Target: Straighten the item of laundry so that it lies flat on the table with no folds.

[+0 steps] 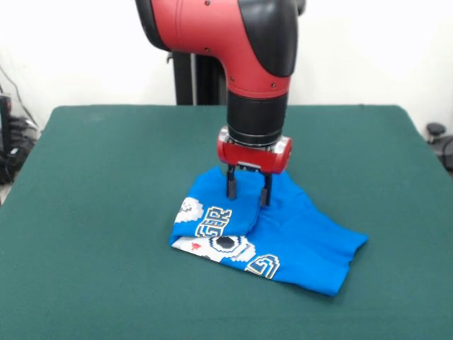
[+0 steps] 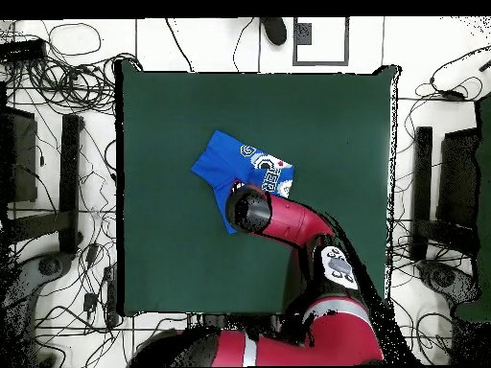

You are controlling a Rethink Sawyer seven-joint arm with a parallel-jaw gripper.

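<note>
T-shirt [image 1: 283, 234] lies bunched near table centre, slightly toward the camera side in the front view. It is folded over on itself: a flap carrying the white, black and yellow graphic [image 1: 223, 237] is turned up along the edge at about 8 o'clock of the heap, lettering only partly readable. The rest shows blue, with more of the graphic along its near edge and a rumpled lobe running out toward 4 o'clock. Sleeves and collar cannot be made out.

Gripper [image 1: 247, 193] stands vertical over the shirt's far part. Its two dark fingers [image 1: 231, 184] are spread apart, tips down at the cloth; whether they press on the fabric or pinch any of it cannot be told. Nothing hangs between them.

Overhead view: the arm [image 2: 288, 222] covers the gripper and the shirt's edge at about 5 o'clock; only the wrist's round top shows there. Shirt [image 2: 225, 163] sits just above table centre.

Table [image 1: 106, 212] green cloth, bare around the shirt. Cables [image 2: 67, 86] clutter the floor beyond the edges.
</note>
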